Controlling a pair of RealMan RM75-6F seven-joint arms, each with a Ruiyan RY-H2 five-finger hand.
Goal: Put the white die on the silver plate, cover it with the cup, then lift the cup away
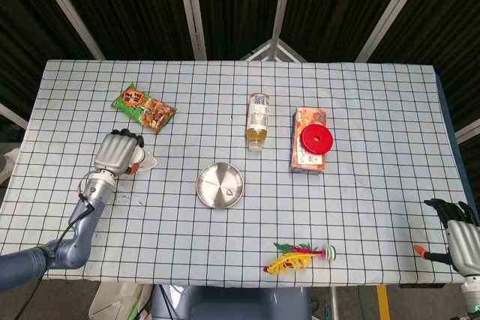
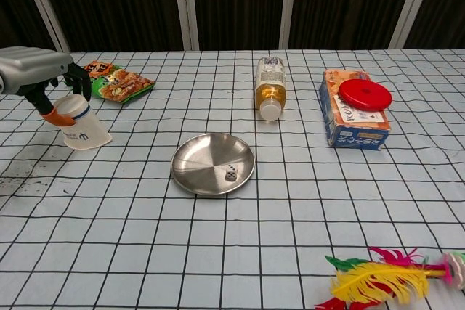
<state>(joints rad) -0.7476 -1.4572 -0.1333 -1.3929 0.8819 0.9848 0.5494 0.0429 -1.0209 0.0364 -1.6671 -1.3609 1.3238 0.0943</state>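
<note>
the white die [image 2: 230,175] lies on the silver plate [image 2: 196,165], right of its middle. well to the left, the left hand [image 2: 33,74] grips the white paper cup [image 2: 81,125] by its narrow end, tilted, wide mouth touching the checked tablecloth [image 2: 290,201]. the right hand [image 1: 461,239] hangs at the near right table edge, fingers apart, holding nothing.
</note>
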